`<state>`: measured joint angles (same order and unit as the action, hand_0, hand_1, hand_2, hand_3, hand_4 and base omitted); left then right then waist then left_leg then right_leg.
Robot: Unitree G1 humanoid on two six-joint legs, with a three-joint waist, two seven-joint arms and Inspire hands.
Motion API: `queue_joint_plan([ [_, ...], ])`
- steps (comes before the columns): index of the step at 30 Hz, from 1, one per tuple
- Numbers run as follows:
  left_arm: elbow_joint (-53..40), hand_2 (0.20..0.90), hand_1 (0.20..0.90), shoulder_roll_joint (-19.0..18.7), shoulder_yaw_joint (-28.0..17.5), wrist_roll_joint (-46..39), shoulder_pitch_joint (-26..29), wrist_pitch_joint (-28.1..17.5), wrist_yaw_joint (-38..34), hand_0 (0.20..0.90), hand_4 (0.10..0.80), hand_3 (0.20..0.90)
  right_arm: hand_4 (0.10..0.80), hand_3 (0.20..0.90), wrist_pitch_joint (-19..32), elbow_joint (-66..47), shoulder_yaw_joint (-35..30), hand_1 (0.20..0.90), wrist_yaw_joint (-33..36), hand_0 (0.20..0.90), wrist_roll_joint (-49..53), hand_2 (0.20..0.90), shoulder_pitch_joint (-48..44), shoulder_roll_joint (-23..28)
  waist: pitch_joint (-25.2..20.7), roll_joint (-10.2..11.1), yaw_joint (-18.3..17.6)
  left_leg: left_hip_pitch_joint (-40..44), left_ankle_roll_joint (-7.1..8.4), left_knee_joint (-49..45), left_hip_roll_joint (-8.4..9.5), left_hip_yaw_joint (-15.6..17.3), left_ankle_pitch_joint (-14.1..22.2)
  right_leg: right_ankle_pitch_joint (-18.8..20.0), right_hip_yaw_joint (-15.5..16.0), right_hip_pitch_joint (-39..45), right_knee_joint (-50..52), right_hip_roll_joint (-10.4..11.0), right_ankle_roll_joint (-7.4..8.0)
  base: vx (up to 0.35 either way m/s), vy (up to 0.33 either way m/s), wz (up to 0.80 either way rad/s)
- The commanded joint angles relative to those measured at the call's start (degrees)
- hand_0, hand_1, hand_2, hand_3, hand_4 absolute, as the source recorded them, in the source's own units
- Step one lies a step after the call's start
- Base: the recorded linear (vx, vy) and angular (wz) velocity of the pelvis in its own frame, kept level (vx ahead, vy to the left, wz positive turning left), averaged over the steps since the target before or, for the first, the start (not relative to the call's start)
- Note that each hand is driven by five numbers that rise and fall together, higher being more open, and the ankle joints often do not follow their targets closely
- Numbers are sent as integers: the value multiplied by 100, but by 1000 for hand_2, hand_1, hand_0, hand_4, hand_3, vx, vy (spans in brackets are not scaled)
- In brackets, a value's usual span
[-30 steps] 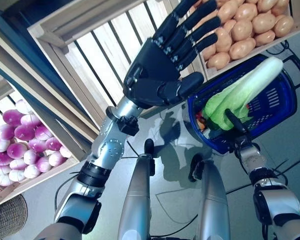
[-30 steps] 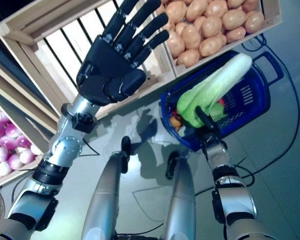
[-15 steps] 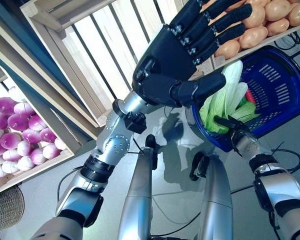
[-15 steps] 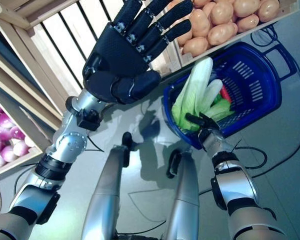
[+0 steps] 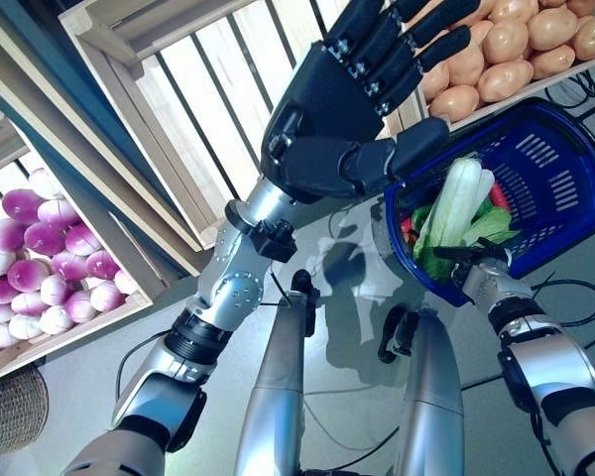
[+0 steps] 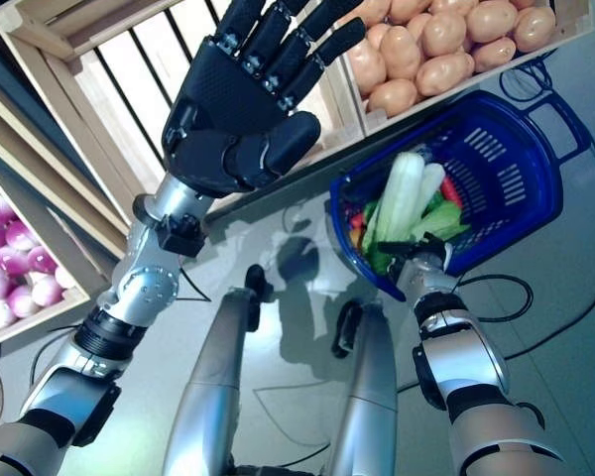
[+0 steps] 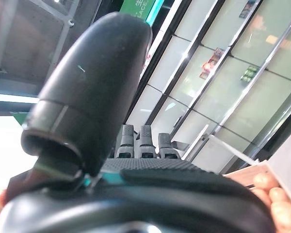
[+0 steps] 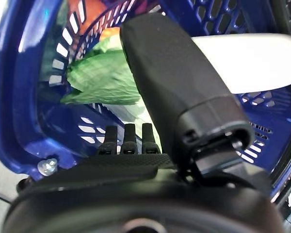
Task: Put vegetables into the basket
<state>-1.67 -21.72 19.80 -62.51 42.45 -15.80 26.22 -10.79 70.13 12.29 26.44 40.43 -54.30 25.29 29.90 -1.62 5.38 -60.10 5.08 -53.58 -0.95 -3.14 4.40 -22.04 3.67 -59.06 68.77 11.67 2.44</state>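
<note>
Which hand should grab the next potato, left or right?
Left, likely. The left hand is open, empty and raised right beside the potatoes in their wooden crate. The right hand sits low at the blue basket rim by the cabbage.

Head stereo pair: looking steeply down from above, set slightly apart, both covering the crates [image 5: 159, 119], the blue basket [image 6: 521, 213] and the floor [image 5: 89, 397]. Left wrist view: very close along the left hand [image 7: 87, 111], facing glass shopfronts [image 7: 223, 73]. Right wrist view: very close along the right hand [image 8: 174, 87], into the basket.
</note>
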Motion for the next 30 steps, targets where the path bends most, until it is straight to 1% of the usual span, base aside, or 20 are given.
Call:
queue_joint_plan([
  [1, -775, 900, 900, 406, -331, 207, 302, -730, 128, 900, 800, 900, 800, 900, 663, 53, 143, 900, 435, 900, -256, 900, -376, 140, -11, -307, -35, 692, -500, -35, 154, 403, 827, 854, 7, 534, -766, -338, -201, -68, -21, -1],
  [3, -691, 900, 900, 371, -341, 138, 331, -649, 173, 900, 800, 900, 800, 900, 852, -9, 149, 900, 460, 900, -433, 900, -381, 119, -11, -295, -46, 816, -469, 93, 124, 420, 804, 885, 6, 678, -940, -362, -185, -36, -14, -1],
  [7, -488, 900, 900, 319, -304, 257, 339, -694, 122, 900, 800, 900, 800, 900, 951, -96, 187, 900, 597, 900, -518, 900, -292, 32, -11, -276, -85, 1092, -453, 405, 54, 465, 739, 958, 0, 948, -1266, -398, -159, 8, -2, -1],
  [9, -426, 900, 900, 251, -326, 202, 238, -701, 250, 900, 800, 900, 800, 900, 1084, -112, 178, 900, 684, 900, -455, 900, -136, 1, -11, -266, -95, 1402, -387, 788, 71, 472, 632, 1039, -12, 1278, -1640, -456, -133, 46, -10, -5],
  [11, -413, 900, 900, 232, -302, 135, 187, -665, 290, 900, 800, 900, 800, 900, 1243, -144, 128, 900, 753, 900, -455, 900, -50, -53, -11, -258, -91, 1675, -365, 1137, 90, 481, 525, 1125, 12, 1568, -1978, -451, -94, 33, -6, -5],
  [13, -388, 900, 900, 202, -277, 116, 160, -596, 327, 900, 800, 900, 800, 900, 1396, -190, 82, 900, 843, 900, -447, 900, 20, -125, -11, -246, -74, 2016, -347, 1551, 117, 456, 400, 1225, 60, 1904, -2370, -419, -48, 12, -7, 3],
  [15, -337, 900, 900, 167, -235, 58, 106, -472, 309, 900, 800, 900, 800, 900, 1667, -296, 22, 900, 1064, 900, -391, 900, 145, -215, -17, -207, -60, 2478, -332, 1974, 147, 420, 258, 1346, 141, 2363, -2807, -370, -5, 59, -19, 5],
  [16, -316, 900, 900, 155, -218, 36, 29, -400, 280, 900, 800, 900, 800, 900, 1762, -372, -26, 900, 1129, 900, -328, 900, 266, -270, -122, -182, -53, 2662, -333, 2206, 158, 398, 166, 1432, 183, 2545, -3058, -357, 12, 146, -7, 4],
  [18, -271, 900, 900, 133, -185, 11, -246, -170, 138, 900, 800, 900, 800, 900, 2072, -640, -187, 900, 1248, 900, -254, 900, 699, -447, -345, -111, -48, 3071, -332, 2550, 217, 335, 114, 1501, 279, 3009, -3521, -300, 49, 199, 17, 3],
  [20, -192, 900, 900, 154, -132, 152, -525, 44, 17, 900, 800, 900, 800, 900, 2192, -1051, -215, 900, 1313, 900, -241, 900, 1132, -651, -618, -53, -47, 3438, -353, 2957, 275, 275, 7, 1626, 373, 3438, -4032, -235, 63, 181, 29, 2],
  [21, -155, 900, 900, 161, -115, 186, -589, 86, -16, 900, 800, 900, 800, 900, 2177, -1151, -206, 900, 1300, 900, -290, 900, 1230, -693, -658, -45, -56, 3517, -353, 3033, 277, 270, -9, 1649, 392, 3528, -4126, -223, 66, 151, 32, -5],
  [23, 62, 900, 900, 146, -9, 337, -899, 191, -103, 900, 800, 900, 800, 900, 2138, -1570, -118, 900, 1228, 900, -385, 900, 1725, -788, -866, -21, -104, 3921, -354, 3482, 250, 284, -114, 1761, 472, 3978, -4635, -217, 83, 156, 44, -2],
  [24, 112, 900, 900, 165, 8, 398, -1211, 323, -83, 900, 800, 900, 800, 900, 2138, -1825, -111, 900, 1029, 900, -487, 900, 2207, -821, -1020, -16, -135, 4203, -357, 3805, 219, 303, -205, 1845, 517, 4270, -4963, -217, 111, 155, 46, 2],
  [26, 182, 900, 900, 160, 31, 696, -1541, 343, -80, 900, 800, 900, 800, 900, 2173, -2101, -68, 900, 931, 900, -733, 900, 2703, -845, -1168, -2, -162, 4464, -358, 4124, 193, 310, -304, 1927, 570, 4563, -5299, -222, 143, 130, 38, -6],
  [27, 244, 900, 900, 130, 41, 663, -1758, 447, -11, 900, 800, 900, 800, 900, 2151, -2327, 4, 900, 837, 900, -844, 900, 3058, -819, -1302, 5, -187, 4646, -356, 4351, 163, 331, -375, 1984, 597, 4758, -5522, -240, 170, 200, 41, -9],
  [28, 340, 900, 900, 151, 9, 808, -2081, 580, 113, 900, 800, 900, 800, 900, 2056, -2603, 29, 900, 756, 900, -1059, 900, 3533, -802, -1501, 15, -230, 4926, -350, 4669, 115, 381, -458, 2051, 623, 5045, -5820, -268, 202, 231, 38, -3],
  [30, 401, 900, 900, 159, -35, 676, -2422, 808, 152, 900, 800, 900, 800, 900, 1872, -2759, -8, 900, 470, 900, -1258, 900, 3979, -731, -1714, 7, -271, 5233, -349, 4993, 55, 447, -518, 2124, 621, 5336, -6108, -294, 245, 239, 40, 2],
])
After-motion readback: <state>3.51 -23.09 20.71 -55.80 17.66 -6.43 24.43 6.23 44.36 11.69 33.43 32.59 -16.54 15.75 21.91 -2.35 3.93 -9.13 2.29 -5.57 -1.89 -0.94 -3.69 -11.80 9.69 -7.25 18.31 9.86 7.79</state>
